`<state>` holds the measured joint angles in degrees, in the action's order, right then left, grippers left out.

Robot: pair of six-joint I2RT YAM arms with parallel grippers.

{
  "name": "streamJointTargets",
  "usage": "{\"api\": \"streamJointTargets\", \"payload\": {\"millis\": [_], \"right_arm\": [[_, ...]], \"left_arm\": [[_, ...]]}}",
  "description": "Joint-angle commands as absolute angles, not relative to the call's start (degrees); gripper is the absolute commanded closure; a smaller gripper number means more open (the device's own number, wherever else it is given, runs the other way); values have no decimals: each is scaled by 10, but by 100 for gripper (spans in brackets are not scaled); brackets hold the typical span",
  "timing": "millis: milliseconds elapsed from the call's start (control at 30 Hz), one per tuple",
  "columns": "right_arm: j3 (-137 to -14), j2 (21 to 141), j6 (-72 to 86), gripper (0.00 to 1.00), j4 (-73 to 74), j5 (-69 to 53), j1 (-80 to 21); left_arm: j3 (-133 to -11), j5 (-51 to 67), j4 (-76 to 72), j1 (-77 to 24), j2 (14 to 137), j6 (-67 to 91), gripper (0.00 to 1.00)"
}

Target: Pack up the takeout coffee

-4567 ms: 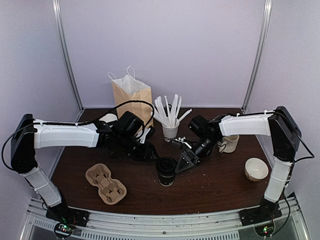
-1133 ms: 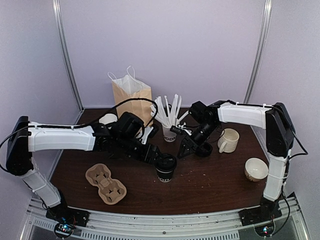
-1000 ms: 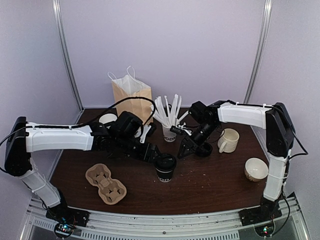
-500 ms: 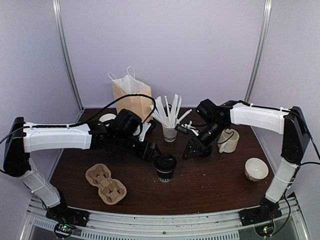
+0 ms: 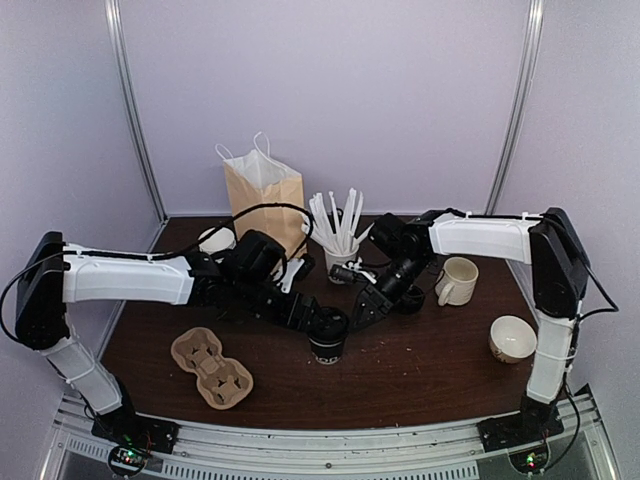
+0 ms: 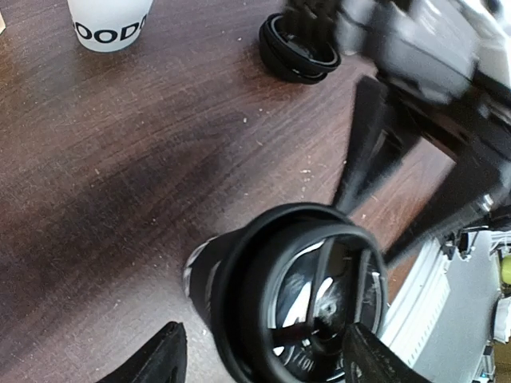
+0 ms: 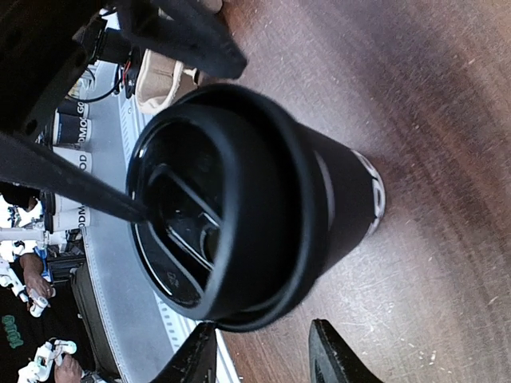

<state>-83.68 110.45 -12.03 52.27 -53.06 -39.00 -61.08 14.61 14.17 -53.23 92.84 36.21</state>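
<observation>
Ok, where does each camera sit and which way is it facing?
Top external: fixed above and behind the bases, looking down over the table; both arms show, left gripper and right gripper at the takeout coffee.
Left wrist: on the left arm, looking down onto the coffee's lid; its own fingertips flank the cup.
Right wrist: close beside the cup, view rolled sideways; its own fingertips at the bottom edge.
Shared: all three show the coffee; each wrist view shows the other arm's fingers.
</observation>
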Motion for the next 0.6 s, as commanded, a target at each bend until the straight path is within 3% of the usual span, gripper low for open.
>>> {"api": "streamJointTargets", "payload": {"millis": [0,567], "right_arm": [[-879,1126,-112,60,528,-536,-383],[-948,1171,-87,60,520,-511,-363]], "left_arm": [[-583,173,111,-532,896,382,31],[-580,144,189,-559,862,407,33]]}}
